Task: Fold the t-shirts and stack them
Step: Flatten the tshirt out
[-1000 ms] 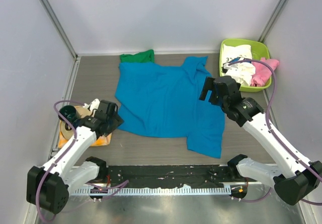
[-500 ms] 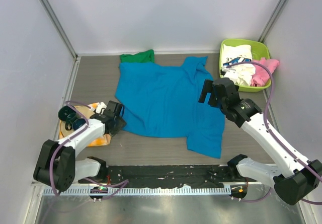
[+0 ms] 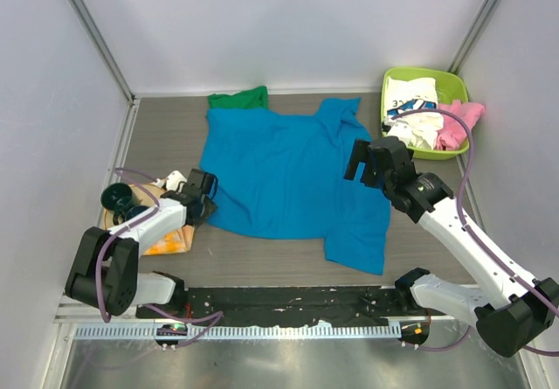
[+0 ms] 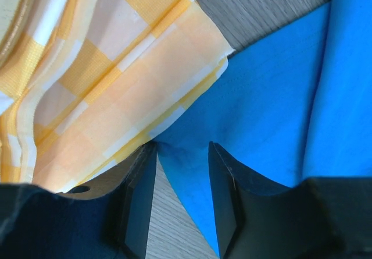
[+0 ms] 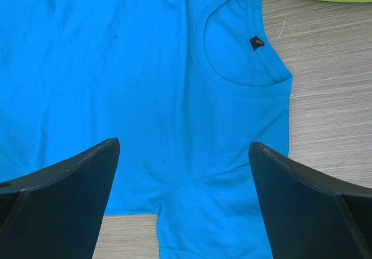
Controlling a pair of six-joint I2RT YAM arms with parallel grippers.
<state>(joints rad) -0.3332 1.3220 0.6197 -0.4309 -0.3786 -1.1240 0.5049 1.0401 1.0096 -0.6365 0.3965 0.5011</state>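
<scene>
We've got the blue t-shirt spread flat in the middle of the counter, with the green t-shirt poking out at its far edge. The left end effector is at the shirt's near-left corner, beside the checked cloth. Its fingers are slightly parted around the tip, not clenched. The right end effector hangs spread wide over the collar side.

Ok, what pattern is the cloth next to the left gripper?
The cloth is checked, orange-yellow and white; the left wrist view shows it best.
</scene>
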